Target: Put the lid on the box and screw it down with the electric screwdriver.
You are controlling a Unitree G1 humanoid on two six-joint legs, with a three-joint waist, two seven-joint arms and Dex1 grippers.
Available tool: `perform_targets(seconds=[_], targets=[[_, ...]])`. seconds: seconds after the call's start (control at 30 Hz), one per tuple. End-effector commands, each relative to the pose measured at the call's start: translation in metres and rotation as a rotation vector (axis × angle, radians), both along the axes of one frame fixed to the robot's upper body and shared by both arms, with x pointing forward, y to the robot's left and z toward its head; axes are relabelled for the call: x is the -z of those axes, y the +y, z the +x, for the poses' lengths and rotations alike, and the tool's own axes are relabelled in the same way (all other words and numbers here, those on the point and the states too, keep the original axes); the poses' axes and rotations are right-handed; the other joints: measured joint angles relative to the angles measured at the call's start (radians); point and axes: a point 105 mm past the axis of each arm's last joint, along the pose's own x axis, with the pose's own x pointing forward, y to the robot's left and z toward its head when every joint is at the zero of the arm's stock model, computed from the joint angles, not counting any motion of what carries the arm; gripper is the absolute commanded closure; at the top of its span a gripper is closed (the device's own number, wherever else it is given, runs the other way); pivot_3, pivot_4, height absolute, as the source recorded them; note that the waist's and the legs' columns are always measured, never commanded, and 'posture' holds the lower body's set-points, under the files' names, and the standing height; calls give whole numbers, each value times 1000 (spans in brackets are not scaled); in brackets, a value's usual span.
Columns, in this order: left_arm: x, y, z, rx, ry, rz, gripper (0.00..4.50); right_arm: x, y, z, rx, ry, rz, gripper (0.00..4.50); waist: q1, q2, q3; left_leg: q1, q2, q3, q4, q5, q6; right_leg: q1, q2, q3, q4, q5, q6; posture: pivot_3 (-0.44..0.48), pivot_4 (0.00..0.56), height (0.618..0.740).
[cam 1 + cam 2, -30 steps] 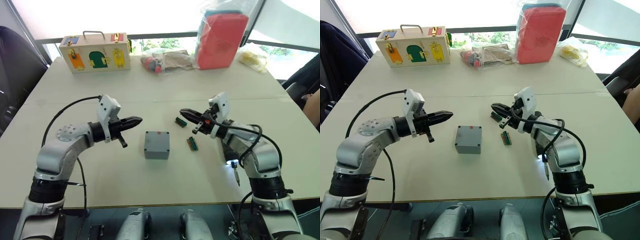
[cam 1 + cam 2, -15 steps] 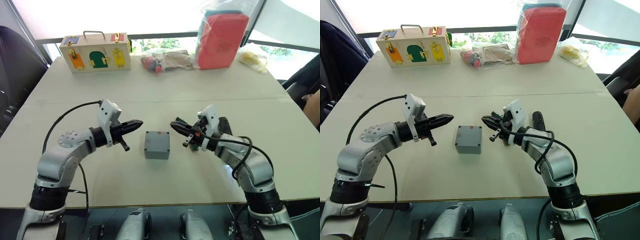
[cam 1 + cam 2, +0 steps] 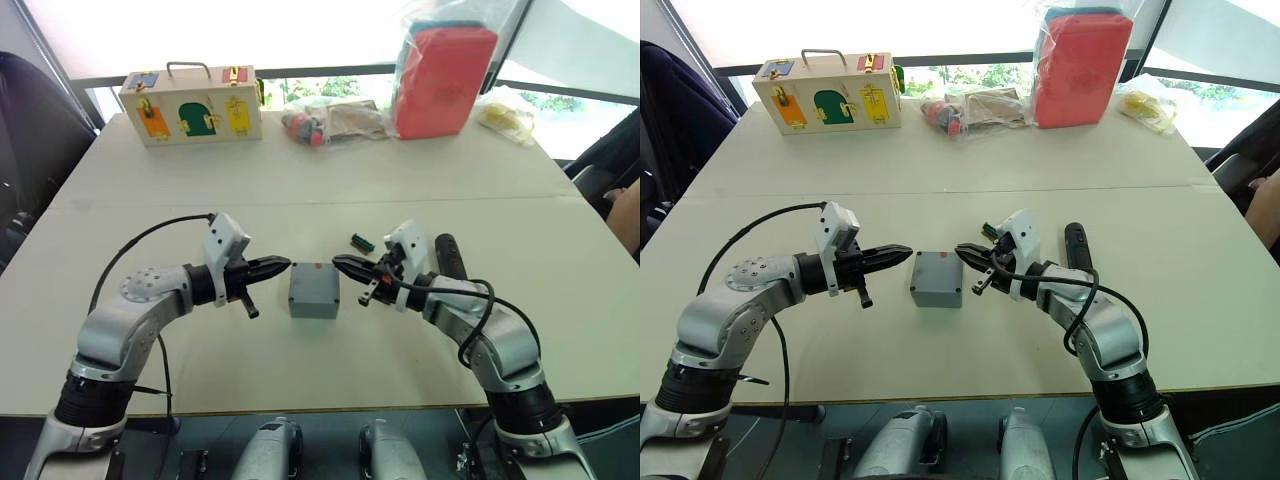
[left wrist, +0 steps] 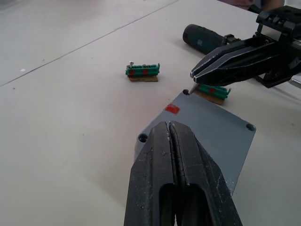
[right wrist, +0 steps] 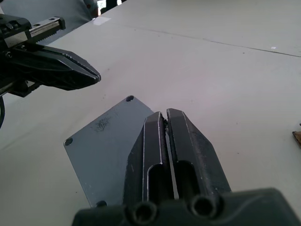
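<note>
The box (image 3: pixel 314 289) sat near the middle of the desk (image 3: pixel 330 190), with the lid (image 4: pixel 207 127) already lying flat on top of it; corner screw holes showed in the lid, and a small red mark sat near one edge. The left gripper (image 3: pixel 282 266) pointed at the box from the robot's left, its tips just beside the box's left side, fingers pressed together and holding nothing. The right gripper (image 3: pixel 340 264) came in from the other side, its tips just at the upper right corner of the lid. In the left wrist view a tiny screw (image 4: pixel 186 92) appeared at the tip of the right gripper, above a corner of the lid, with the fingers clenched around it. The electric screwdriver (image 3: pixel 447 259) lay on the desk to the right of the box, partly hidden behind the right arm. A small green connector piece (image 3: pixel 362 242) lay beyond the right gripper, and a second one (image 4: pixel 211 91) lay just past the box. At the far edge of the desk stood a wooden box with coloured doors (image 3: pixel 192 104), a red bag (image 3: pixel 443 79) and some wrapped items (image 3: pixel 330 121)
</note>
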Motion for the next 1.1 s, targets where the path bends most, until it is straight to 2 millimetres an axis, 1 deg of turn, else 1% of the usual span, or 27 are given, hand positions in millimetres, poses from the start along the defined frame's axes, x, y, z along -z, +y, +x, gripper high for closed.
perform_targets(seconds=[0.03, 0.33, 0.67, 0.73, 0.77, 0.8, 0.83, 0.93, 1.03, 1.1], targets=[[-6, -4, -3, 21, -37, 2, 4500, -2, -2, 0, -2, -32, -19, 4455, 0, 0, 0, 0, 0, 0, 0, 0, 0, 0, 0, 0, 0, 0, 0, 0, 150, 740], [-10, -5, -4, 21, -41, 4, 4500, 1, 3, 3, -7, -28, -17, 4455, 0, 0, 0, 0, 0, 0, 0, 0, 0, 0, 0, 0, 0, 0, 0, 0, 150, 740], [-3, -2, -1, 19, -36, 1, 4500, -2, 6, 7, -12, -36, -12, 4455, 0, 0, 0, 0, 0, 0, 0, 0, 0, 0, 0, 0, 0, 0, 0, 0, 150, 740], [-1, -2, -2, 23, -36, 1, 4500, -1, 6, 7, -14, -35, -14, 3905, 0, 0, 0, 0, 0, 0, 0, 0, 0, 0, 0, 0, 0, 0, 0, 0, 150, 740], [-1, -3, -3, 25, -35, 1, 4500, -1, 6, 7, -15, -35, -16, 3706, 0, 0, 0, 0, 0, 0, 0, 0, 0, 0, 0, 0, 0, 0, 0, 0, 150, 740], [-1, -3, -4, 29, -36, 0, 4500, -3, 5, 8, -8, -41, -14, 3196, -1, 0, 0, 0, 0, 0, 0, 0, 0, 0, 0, 0, 0, 0, 0, 0, 150, 740], [-1, -4, -5, 32, -36, 0, 4500, -4, 5, 9, -3, -45, -13, 2930, -1, 0, 0, 0, 0, 0, 0, 0, 0, 0, 0, 0, 0, 0, 0, 0, 150, 740], [-1, -5, -6, 41, -40, -7, 4500, -11, 2, 12, 8, -63, -16, 1580, 0, 0, 0, 0, 0, 0, 0, 0, 0, 0, 0, 0, 0, 0, 0, 0, 150, 740], [-1, -8, -7, 56, -44, -16, 4500, -20, -3, 11, 4, -87, -19, 1580, 0, 0, 0, 0, 0, 0, 0, 0, 0, 0, 0, 0, 0, 0, 0, 0, 150, 740], [-3, -11, -7, 71, -52, -28, 4500, -30, -14, 9, 21, -89, 2, 1580, 3, 0, 0, 0, 0, 0, 0, 0, 0, 0, 0, 0, 0, 0, 0, 0, 150, 740]])
